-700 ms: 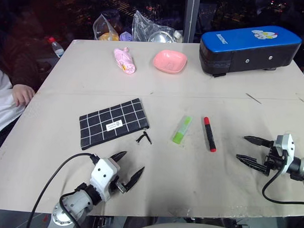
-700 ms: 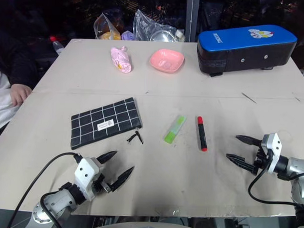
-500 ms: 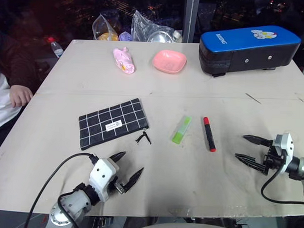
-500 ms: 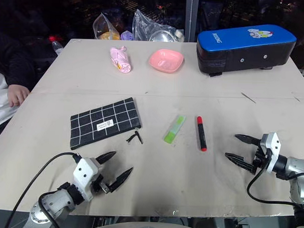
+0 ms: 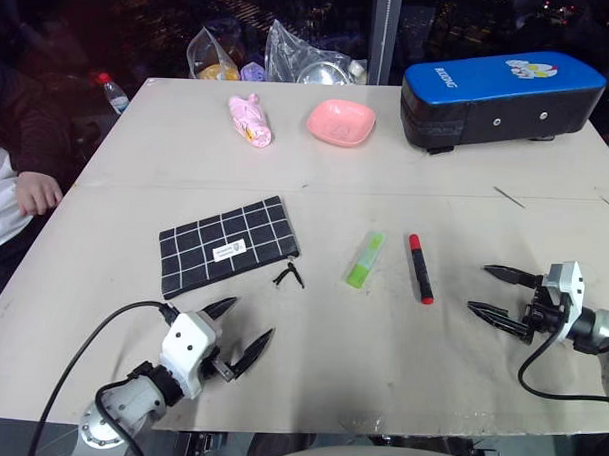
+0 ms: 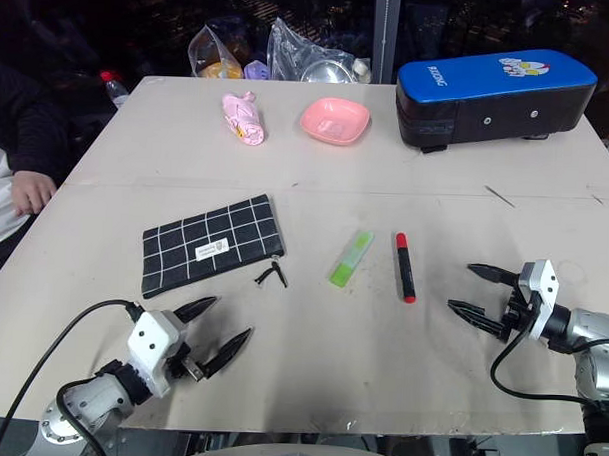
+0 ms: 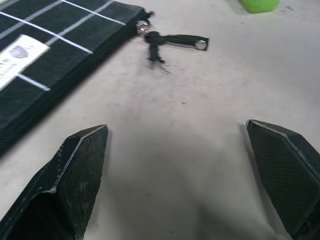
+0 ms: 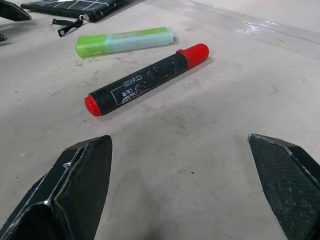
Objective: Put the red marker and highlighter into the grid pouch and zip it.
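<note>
A pale beige table (image 5: pixel 317 168) fills most of the left eye view, with a dark background beyond its far edge. At upper right stands a black case with a blue top (image 5: pixel 501 98); at upper centre lie a pink dish (image 5: pixel 341 122) and a pink crumpled item (image 5: pixel 250 121), with clear plastic bags (image 5: pixel 290 57) behind them. A small bottle (image 5: pixel 111 93) stands by the upper left corner, and a person's hand (image 5: pixel 38 192) rests at the left edge. The grid pouch (image 5: pixel 227 245) lies flat at centre left, its zipper pull (image 5: pixel 289 277) trailing off its lower right corner. The highlighter (image 5: pixel 364 259) lies just right of centre, and the red marker (image 5: pixel 419 268) lies near it on the right, apart from it. The left gripper (image 5: pixel 235 332) sits at lower left, fingers spread and empty, below the pouch. The right gripper (image 5: pixel 494 293) sits at right of centre, fingers spread and empty, well apart from the marker.

The right eye view repeats this layout.

In the left wrist view, two black fingers (image 7: pixel 70 180) stand wide apart over bare table. The pouch occupies the upper left, zipper closed as far as visible, its pull at upper centre. A green end of the highlighter shows at the top edge.

In the right wrist view, the fingers (image 8: pixel 75 190) stand wide apart, holding nothing. The marker lies at centre and the highlighter just above it; the two are not touching.
</note>
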Robot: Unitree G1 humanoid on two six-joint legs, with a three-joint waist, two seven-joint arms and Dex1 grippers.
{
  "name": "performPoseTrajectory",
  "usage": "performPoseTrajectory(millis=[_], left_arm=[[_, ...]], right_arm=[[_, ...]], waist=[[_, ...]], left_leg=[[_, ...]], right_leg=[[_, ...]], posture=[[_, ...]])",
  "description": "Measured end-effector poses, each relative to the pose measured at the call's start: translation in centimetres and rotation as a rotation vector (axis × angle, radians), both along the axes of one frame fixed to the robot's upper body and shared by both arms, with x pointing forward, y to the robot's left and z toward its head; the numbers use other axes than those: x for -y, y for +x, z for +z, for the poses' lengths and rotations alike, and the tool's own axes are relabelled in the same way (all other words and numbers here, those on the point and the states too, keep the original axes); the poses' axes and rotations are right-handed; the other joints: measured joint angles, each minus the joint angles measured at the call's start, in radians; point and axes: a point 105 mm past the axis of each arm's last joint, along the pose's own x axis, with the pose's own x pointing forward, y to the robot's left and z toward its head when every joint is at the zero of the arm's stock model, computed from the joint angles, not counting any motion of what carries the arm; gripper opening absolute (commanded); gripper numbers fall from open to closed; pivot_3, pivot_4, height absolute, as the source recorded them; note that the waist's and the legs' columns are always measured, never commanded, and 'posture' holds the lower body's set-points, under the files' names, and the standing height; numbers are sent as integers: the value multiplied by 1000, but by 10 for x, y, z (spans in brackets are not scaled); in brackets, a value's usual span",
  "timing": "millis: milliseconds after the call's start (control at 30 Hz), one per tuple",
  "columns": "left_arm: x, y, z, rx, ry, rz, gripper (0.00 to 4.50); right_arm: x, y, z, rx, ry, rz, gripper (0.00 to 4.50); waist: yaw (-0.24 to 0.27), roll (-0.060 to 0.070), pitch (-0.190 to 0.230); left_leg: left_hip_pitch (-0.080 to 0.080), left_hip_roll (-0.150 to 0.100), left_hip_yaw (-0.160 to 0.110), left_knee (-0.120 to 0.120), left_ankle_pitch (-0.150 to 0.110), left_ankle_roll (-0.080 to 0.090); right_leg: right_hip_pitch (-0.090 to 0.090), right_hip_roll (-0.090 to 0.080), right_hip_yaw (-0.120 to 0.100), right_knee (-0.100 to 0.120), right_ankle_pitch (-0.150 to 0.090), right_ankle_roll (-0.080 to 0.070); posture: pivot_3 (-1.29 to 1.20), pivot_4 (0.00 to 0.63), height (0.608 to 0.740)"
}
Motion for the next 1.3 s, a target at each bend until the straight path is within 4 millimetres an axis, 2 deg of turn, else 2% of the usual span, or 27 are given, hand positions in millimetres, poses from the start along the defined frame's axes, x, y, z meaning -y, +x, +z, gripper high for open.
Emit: performPoseTrajectory(millis=[133, 300, 433, 567, 700, 800, 867, 967, 1067, 1300], left_arm=[[-5, -4, 0, -3, -15, 9, 4500], [-49, 0, 29, 104, 15, 110, 4500], [-87, -6, 38, 102, 153, 132, 4500], [-130, 6, 55, 184, 352, 177, 4500], [-153, 23, 73, 300, 567, 165, 4500], [-166, 28, 81, 363, 687, 156, 4500], [-168, 31, 81, 382, 751, 111, 4500], [-161, 35, 68, 385, 797, 22, 4500], [-145, 42, 48, 376, 844, -130, 4500], [-143, 60, 52, 439, 913, -197, 4500]], right_arm=[[-3, -2, 3, 5, -1, 22, 4395], [-24, -4, 26, 67, 11, 109, 4395], [-51, -5, 44, 72, 67, 193, 4395], [-79, -9, 54, 66, 119, 278, 4395], [-95, -12, 61, 66, 146, 329, 4395], [-103, -13, 70, 84, 166, 357, 4395], [-106, -13, 71, 84, 173, 360, 4395], [-109, -13, 72, 74, 177, 367, 4395], [-110, -13, 74, 77, 167, 379, 4395], [-104, -9, 71, 96, 118, 354, 4395]], waist=[[0, 0, 0], [-1, 0, 0], [-1, -1, 1], [4, -2, 2], [2, -3, 2], [-3, -5, 1], [-4, -5, 1], [-2, -5, 1], [1, -5, 1], [-1, -5, 1]], left_leg=[[0, 0, 0, 0, 0, 0], [0, 1, -1, 0, -1, -1], [0, 1, -1, -1, -2, -3], [-2, 1, -2, 0, -2, -4], [-3, 1, -2, -1, -3, -5], [-6, 1, -1, -3, -3, -5], [-8, 1, -1, -4, -3, -5], [-10, 1, -1, -5, -3, -5], [-11, 1, -1, -5, -3, -5], [-11, 1, -1, -5, -2, -5]], right_leg=[[0, 0, 0, 0, 0, 0], [-1, 0, 0, 0, 0, 0], [-2, 0, 0, 0, 0, 0], [-2, -2, 0, 0, 0, 0], [-2, -2, 0, -2, 0, 0], [-6, -3, 2, -3, 0, -1], [-9, -3, 1, -3, 0, -1], [-10, -3, 1, -4, 1, -1], [-11, -4, 0, -4, 1, -1], [-11, -5, -1, -3, 1, -1]], posture=[[0, 150, 726], [0, 150, 726], [0, 150, 726], [0, 150, 726], [0, 150, 726], [0, 150, 726], [0, 150, 726], [0, 150, 726], [0, 150, 726], [0, 150, 726]])
